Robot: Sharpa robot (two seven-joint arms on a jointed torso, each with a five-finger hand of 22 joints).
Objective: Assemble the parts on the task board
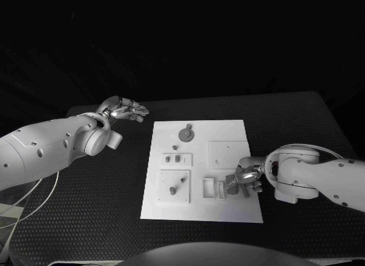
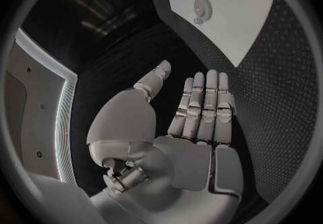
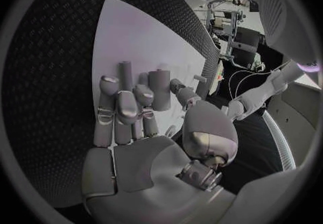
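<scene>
On the black table the white task board lies in the middle, long axis running from the near edge to the far edge. The left hand hovers over bare table just off the board's far left corner; the left wrist view shows its fingers extended side by side, apart from the thumb, holding nothing. The right hand sits over the board's right edge, toward the near right corner, fingers pointing inward across the board. In the right wrist view its fingers are partly curled against a short cylindrical part standing on the board, but whether the part is gripped or only touched cannot be determined. The part lies directly ahead of the right hand, long axis apparently upright. Just inward of that hand lie the small rectangular recesses near the board's near edge. The gear-shaped part rests toward the far edge, nearer the left hand. Judgement: the right hand is far nearer to the cylindrical part, so the coming move probably belongs to it.
</scene>
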